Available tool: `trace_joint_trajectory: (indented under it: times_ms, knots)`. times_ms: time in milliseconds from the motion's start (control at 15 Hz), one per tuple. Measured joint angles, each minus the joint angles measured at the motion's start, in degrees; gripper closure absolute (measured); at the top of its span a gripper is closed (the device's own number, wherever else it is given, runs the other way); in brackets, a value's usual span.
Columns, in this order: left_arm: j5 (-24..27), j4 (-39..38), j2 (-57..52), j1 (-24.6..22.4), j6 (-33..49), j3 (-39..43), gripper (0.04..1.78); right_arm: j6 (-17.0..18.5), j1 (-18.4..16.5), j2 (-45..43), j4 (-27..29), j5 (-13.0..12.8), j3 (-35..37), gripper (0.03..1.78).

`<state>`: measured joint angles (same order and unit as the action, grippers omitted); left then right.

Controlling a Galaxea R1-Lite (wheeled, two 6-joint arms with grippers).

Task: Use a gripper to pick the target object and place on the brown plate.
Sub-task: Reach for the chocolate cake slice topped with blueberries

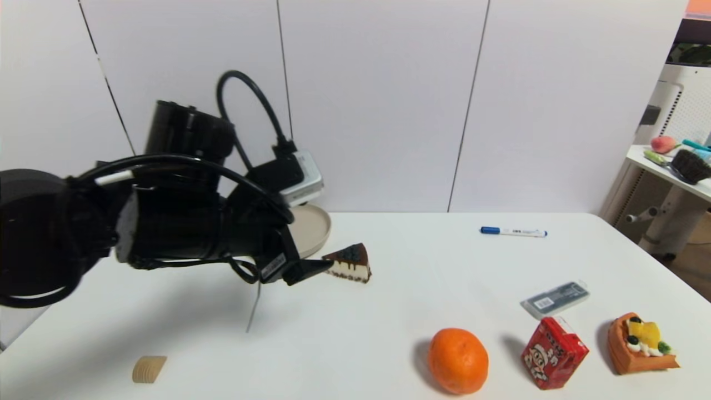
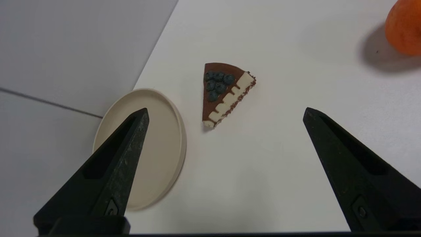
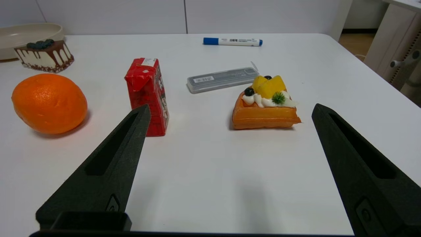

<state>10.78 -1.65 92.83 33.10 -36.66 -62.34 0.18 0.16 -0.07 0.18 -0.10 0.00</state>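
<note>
The target object, a chocolate-topped cake wedge (image 1: 350,262) with dark berries, lies on the white table, also in the left wrist view (image 2: 223,92) and far off in the right wrist view (image 3: 44,56). The brown plate (image 1: 315,228) sits right behind it near the wall, partly hidden by my left arm; the left wrist view (image 2: 164,148) shows it empty. My left gripper (image 1: 311,270) (image 2: 225,112) hovers above the table, open and empty, the cake just beyond its fingertips. My right gripper (image 3: 231,106) is open and empty, low over the table's right front.
An orange (image 1: 457,360), a red drink carton (image 1: 552,353) and an orange fruit tart slice (image 1: 641,343) stand along the front right. A grey case (image 1: 555,299) and a blue marker (image 1: 514,231) lie behind them. A wooden piece (image 1: 149,369) lies front left.
</note>
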Motion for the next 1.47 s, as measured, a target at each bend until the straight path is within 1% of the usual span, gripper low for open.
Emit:
trace_joint_trajectory:
  times_ms: [133,400,600,733,1067,1333,1467]
  knots:
    - [0.4,2.2,5.7,0.9,-4.9,-3.7,0.13,0.0,0.0,0.0,0.0,0.0,0.0,0.12]
    - [1.6,4.9,15.8,1.2,-8.0,-11.0,0.13,0.0,0.0,0.0,0.0,0.0,0.0,0.12]
    - [6.8,6.4,23.4,-0.3,-8.4,-16.6,0.13,0.0,0.0,0.0,0.0,0.0,0.0,0.12]
    - [10.6,9.2,27.4,-2.1,-8.5,-20.6,0.13,0.0,0.0,0.0,0.0,0.0,0.0,0.12]
    - [13.8,17.2,32.9,-6.0,-8.4,-29.7,0.13,0.0,0.0,0.0,0.0,0.0,0.0,0.12]
    - [16.8,18.2,36.3,-7.4,-7.9,-35.1,0.13,0.0,0.0,0.0,0.0,0.0,0.0,0.12]
    - [18.9,18.6,37.6,-7.5,-7.7,-36.1,0.13,0.0,0.0,0.0,0.0,0.0,0.0,0.12]
